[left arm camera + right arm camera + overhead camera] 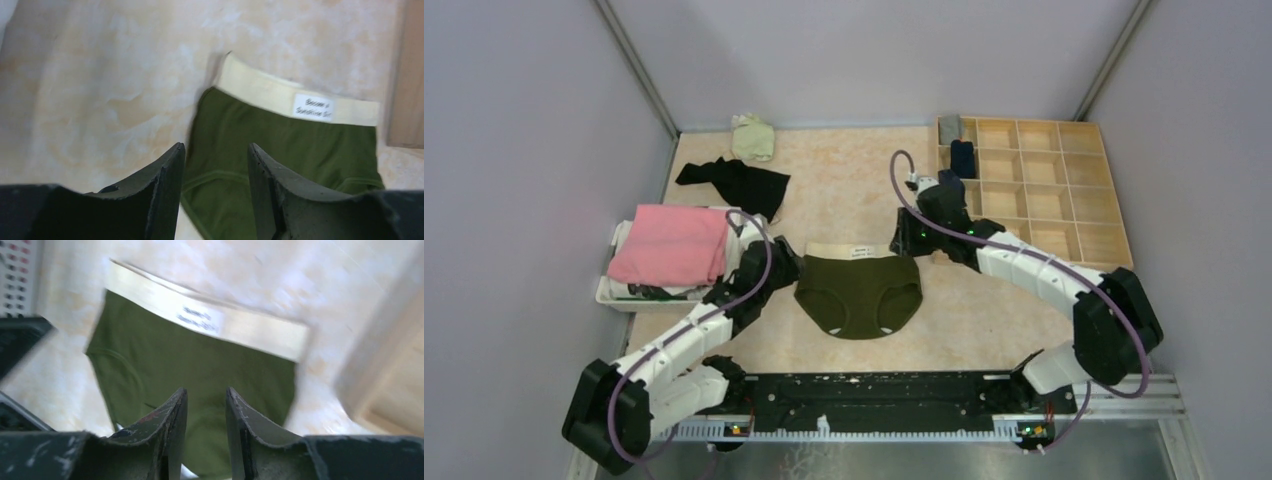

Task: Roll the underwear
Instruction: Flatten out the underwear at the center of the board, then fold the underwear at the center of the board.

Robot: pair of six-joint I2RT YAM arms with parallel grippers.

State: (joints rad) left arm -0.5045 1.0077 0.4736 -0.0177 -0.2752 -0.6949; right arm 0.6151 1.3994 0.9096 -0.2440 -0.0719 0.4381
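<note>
An olive green underwear (859,292) with a beige waistband (856,250) lies flat and spread out mid-table, waistband toward the far side. My left gripper (786,268) hovers at its left edge, open, with the green cloth (280,145) showing through the gap and nothing held (215,146). My right gripper (902,238) sits above the waistband's right end, open a little, empty (206,389), over the green underwear (200,360). A black underwear (739,183) lies crumpled at the back left.
A white tray (614,295) with a folded pink cloth (669,245) stands at the left. A pale green garment (752,135) lies by the back wall. A wooden compartment box (1064,190) at the right holds rolled dark pieces (962,158) in its left cells.
</note>
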